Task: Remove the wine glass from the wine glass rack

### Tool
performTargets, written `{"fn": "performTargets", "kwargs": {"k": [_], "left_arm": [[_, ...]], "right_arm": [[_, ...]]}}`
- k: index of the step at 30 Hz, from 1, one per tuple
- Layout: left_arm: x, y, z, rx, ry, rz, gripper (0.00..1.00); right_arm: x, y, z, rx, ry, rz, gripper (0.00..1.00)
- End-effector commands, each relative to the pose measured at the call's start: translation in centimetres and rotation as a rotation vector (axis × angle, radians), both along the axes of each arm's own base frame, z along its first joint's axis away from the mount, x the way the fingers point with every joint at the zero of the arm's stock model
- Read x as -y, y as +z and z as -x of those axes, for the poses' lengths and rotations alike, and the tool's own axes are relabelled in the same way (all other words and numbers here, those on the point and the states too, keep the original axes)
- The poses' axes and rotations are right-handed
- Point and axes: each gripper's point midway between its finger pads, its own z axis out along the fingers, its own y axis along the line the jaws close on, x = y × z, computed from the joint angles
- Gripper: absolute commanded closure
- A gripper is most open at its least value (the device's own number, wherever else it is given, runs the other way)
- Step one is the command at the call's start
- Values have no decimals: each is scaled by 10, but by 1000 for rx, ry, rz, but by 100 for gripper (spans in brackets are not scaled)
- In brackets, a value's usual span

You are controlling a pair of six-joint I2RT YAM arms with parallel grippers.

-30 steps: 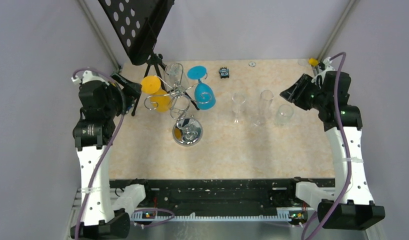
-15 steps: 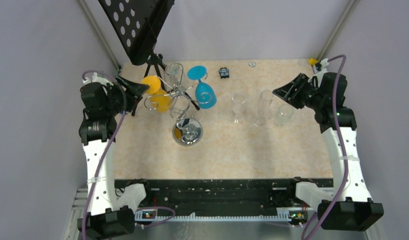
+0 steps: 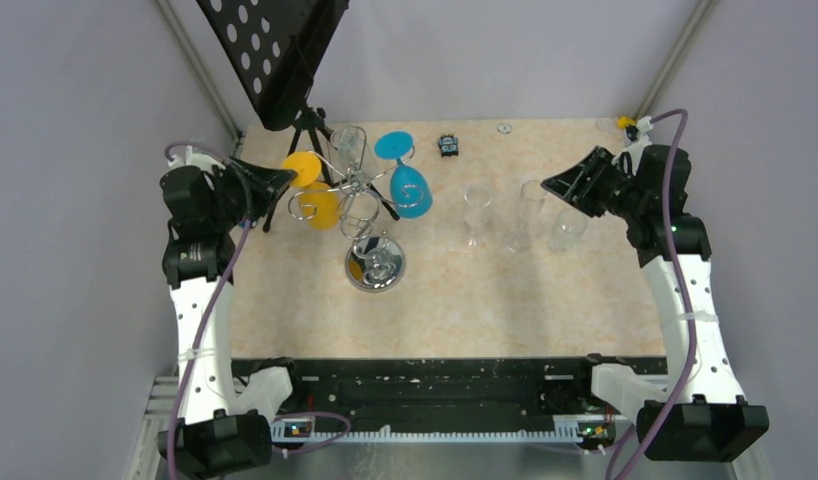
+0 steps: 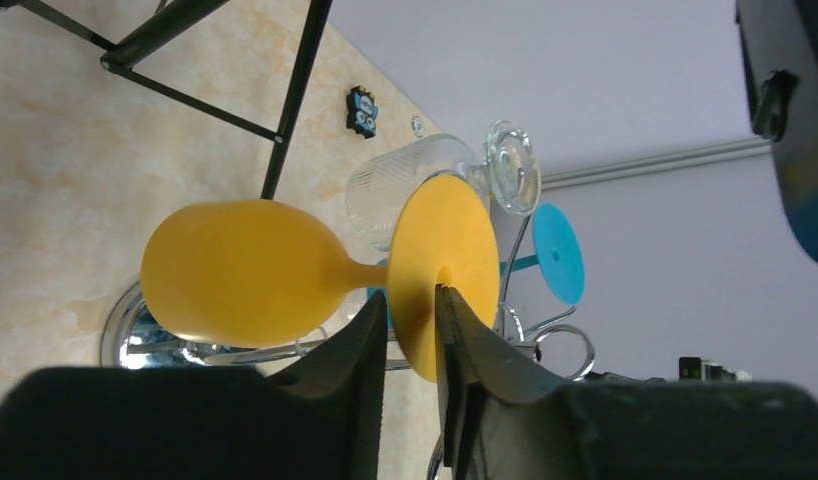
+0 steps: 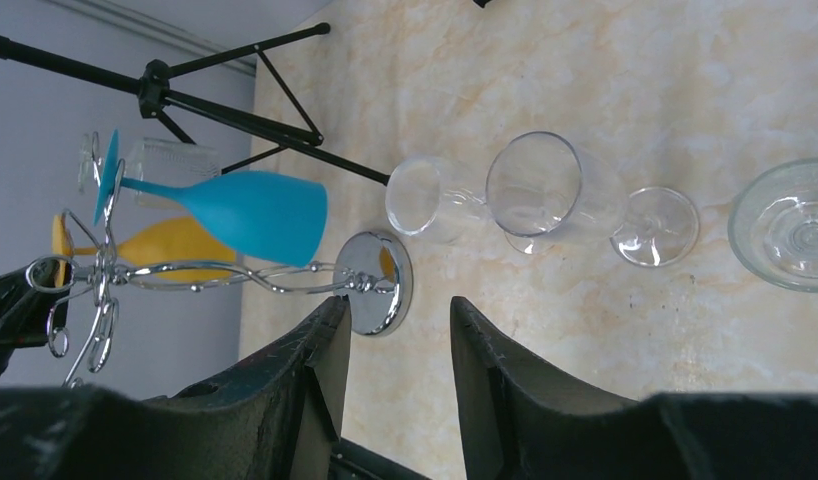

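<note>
The wine glass rack [image 3: 374,267], a silver wire tree on a chrome base, stands left of centre. A yellow wine glass [image 3: 322,204], a blue one [image 3: 411,191] and a clear one [image 3: 347,148] hang from its arms. My left gripper [image 3: 283,177] is at the yellow glass's round foot. In the left wrist view the fingers [image 4: 410,305] pinch that foot's lower edge, and the yellow bowl [image 4: 235,270] lies to the left. My right gripper [image 3: 562,186] hovers open at the right, holding nothing [image 5: 397,305].
A black tripod stand with a perforated plate [image 3: 281,55] rises behind the rack. Three clear glasses [image 3: 476,215] [image 3: 530,213] [image 3: 569,228] stand on the table under the right gripper. A small black object [image 3: 447,145] lies near the back edge.
My left gripper moved right to the yellow glass's foot and its fingers closed onto it. The right gripper shifted slightly left.
</note>
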Motion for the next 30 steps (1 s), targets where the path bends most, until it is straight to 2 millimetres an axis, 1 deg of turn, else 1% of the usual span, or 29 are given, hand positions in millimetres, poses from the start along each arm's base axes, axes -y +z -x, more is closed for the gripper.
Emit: {"fn": "performTargets", "kwargs": {"k": [1, 4, 5, 9, 12, 13, 16, 22, 26, 30], "left_arm": [[4, 26, 1, 93, -26, 38, 79], [8, 37, 4, 111, -41, 68, 96], [9, 41, 5, 116, -44, 80, 100], [10, 57, 8, 143, -42, 111, 100], [9, 76, 8, 173, -37, 119, 100], [9, 83, 9, 184, -35, 121, 100], [7, 93, 8, 208, -15, 125, 100], [-4, 92, 0, 213, 50, 131, 100], [-4, 87, -5, 210, 37, 124, 100], [-3, 72, -13, 176, 18, 128, 100]], "right_arm": [[-3, 20, 2, 80, 16, 8, 58], [-3, 21, 1, 83, 14, 10, 58], [-3, 21, 1, 82, 13, 10, 58], [-3, 21, 2, 83, 11, 11, 58], [-3, 22, 3, 84, 12, 9, 58], [-9, 22, 5, 84, 34, 9, 58], [-10, 19, 6, 79, 34, 10, 59], [-9, 18, 6, 78, 32, 12, 59], [-9, 18, 6, 79, 30, 16, 59], [-8, 18, 5, 80, 28, 18, 59]]}}
